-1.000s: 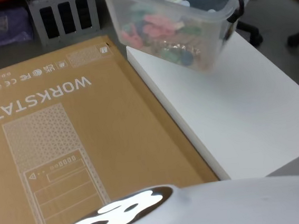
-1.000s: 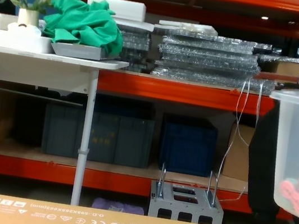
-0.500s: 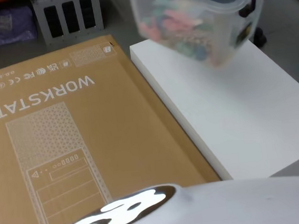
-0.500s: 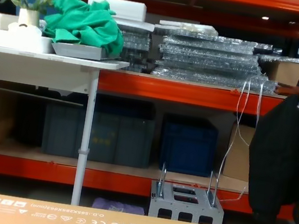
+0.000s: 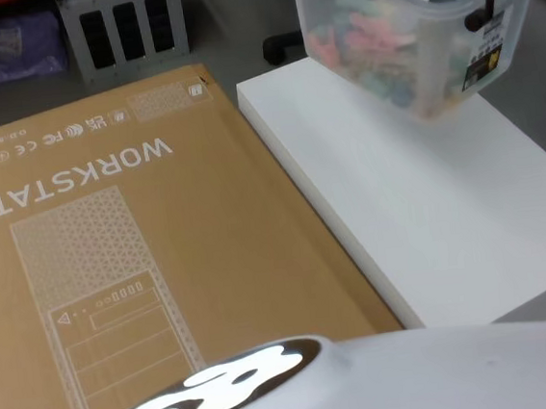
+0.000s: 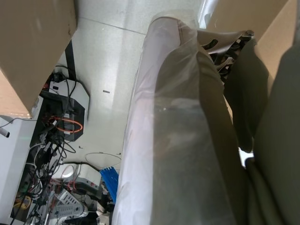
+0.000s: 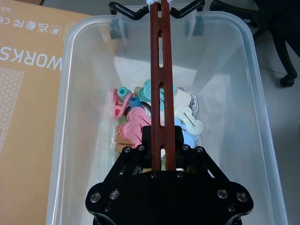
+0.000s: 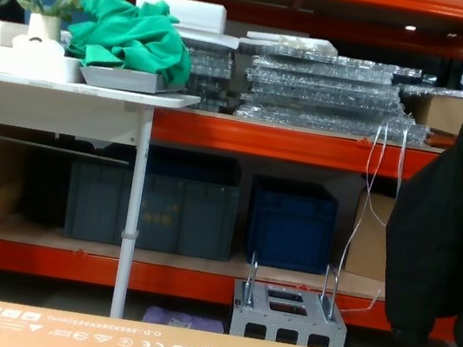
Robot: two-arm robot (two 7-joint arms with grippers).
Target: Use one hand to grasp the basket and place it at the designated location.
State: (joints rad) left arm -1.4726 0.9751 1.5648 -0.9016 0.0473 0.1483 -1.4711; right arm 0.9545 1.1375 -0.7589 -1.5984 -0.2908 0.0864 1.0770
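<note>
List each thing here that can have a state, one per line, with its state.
basket: lidless, holding colourful toys, hanging tilted above the white platform
black handle: upright, clamped
right gripper: shut on black handle
cardboard box: closed, lying flat

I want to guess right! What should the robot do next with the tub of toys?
Probably lower it. The right gripper is clamped on the basket's black handle, and the basket seems to hang tilted over the white table's far end, so setting it down looks like the sensible next step.
</note>
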